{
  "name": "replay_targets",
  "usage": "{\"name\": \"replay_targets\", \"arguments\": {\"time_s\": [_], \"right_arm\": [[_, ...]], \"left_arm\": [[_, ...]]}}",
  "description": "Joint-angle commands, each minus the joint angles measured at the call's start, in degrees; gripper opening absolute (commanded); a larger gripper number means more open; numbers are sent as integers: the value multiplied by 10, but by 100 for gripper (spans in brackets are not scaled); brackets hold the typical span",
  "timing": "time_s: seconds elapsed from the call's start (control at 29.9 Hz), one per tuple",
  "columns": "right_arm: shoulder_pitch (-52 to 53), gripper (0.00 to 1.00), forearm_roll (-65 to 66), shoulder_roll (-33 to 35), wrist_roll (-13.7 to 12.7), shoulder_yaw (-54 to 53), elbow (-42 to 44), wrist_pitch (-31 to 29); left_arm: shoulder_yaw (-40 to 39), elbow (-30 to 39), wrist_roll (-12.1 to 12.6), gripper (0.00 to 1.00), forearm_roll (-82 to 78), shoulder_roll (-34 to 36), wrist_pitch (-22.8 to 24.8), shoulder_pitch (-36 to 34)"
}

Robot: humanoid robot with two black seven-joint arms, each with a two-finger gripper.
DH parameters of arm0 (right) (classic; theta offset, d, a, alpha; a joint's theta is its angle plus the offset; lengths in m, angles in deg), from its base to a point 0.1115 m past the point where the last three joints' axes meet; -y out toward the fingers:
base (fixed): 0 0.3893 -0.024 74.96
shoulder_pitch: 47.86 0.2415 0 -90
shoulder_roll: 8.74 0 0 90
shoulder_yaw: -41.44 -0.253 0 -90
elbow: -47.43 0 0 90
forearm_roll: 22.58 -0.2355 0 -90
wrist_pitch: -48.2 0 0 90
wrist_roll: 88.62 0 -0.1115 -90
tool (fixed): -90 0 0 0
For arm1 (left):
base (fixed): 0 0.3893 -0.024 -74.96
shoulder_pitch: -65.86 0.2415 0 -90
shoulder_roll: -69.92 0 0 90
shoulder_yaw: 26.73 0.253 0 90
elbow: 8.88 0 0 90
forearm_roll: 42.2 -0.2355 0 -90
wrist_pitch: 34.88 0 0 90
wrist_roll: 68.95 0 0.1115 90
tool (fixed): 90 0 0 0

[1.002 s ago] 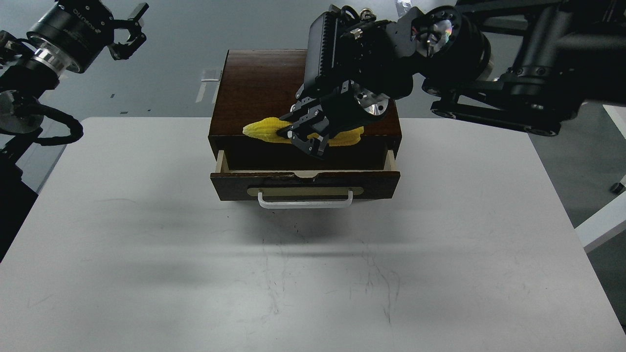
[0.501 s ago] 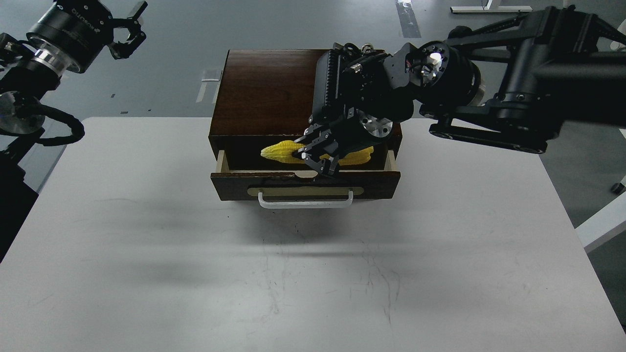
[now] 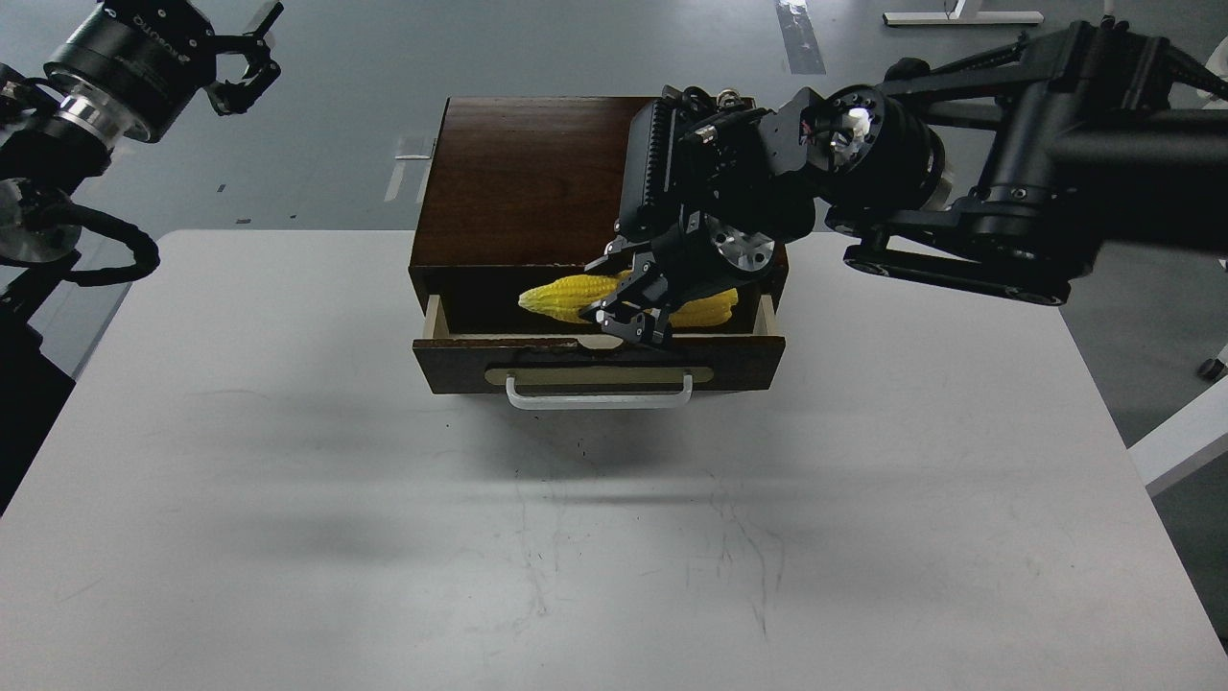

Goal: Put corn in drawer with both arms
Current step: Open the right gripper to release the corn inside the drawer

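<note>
The dark brown box [image 3: 523,173] stands at the table's far edge, and its drawer [image 3: 600,360] with the white bar handle [image 3: 600,393] is pulled open towards me. My right gripper [image 3: 630,321] reaches down into the drawer opening and has opened around the middle of the yellow corn [image 3: 561,296]. The corn lies crosswise, with its pointed end to the left, low between the drawer's pale sides. My left gripper [image 3: 247,53] is open and empty, high at the far left and well away from the box.
The white table [image 3: 614,537] extends in front of the drawer and bears scuff marks. My bulky right arm [image 3: 959,182] hangs over the box's right half. A white table edge [image 3: 1180,441] shows at the right.
My right gripper has carried the corn from above the box's front edge down and forward into the open drawer. The left arm has barely moved.
</note>
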Motion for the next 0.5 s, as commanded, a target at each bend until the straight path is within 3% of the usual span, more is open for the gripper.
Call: {"name": "replay_targets", "arguments": {"time_s": [0.0, 0.07, 0.27, 0.37, 0.47], "right_arm": [[-2, 57, -2, 3, 0, -1, -1, 0], [-2, 68, -3, 4, 0, -6, -1, 1], [0, 72, -6, 5, 0, -24, -1, 1], [-1, 95, -49, 20, -1, -86, 7, -2], [0, 100, -134, 31, -2, -131, 31, -5]], "left_arm": [[0, 0, 0, 98, 0, 0, 0, 0], [0, 0, 0, 98, 0, 1, 0, -1], [-1, 0, 0, 98, 1, 2, 0, -1], [-5, -2, 0, 98, 1, 3, 0, -1], [-8, -11, -1, 98, 1, 1, 0, -2]]}}
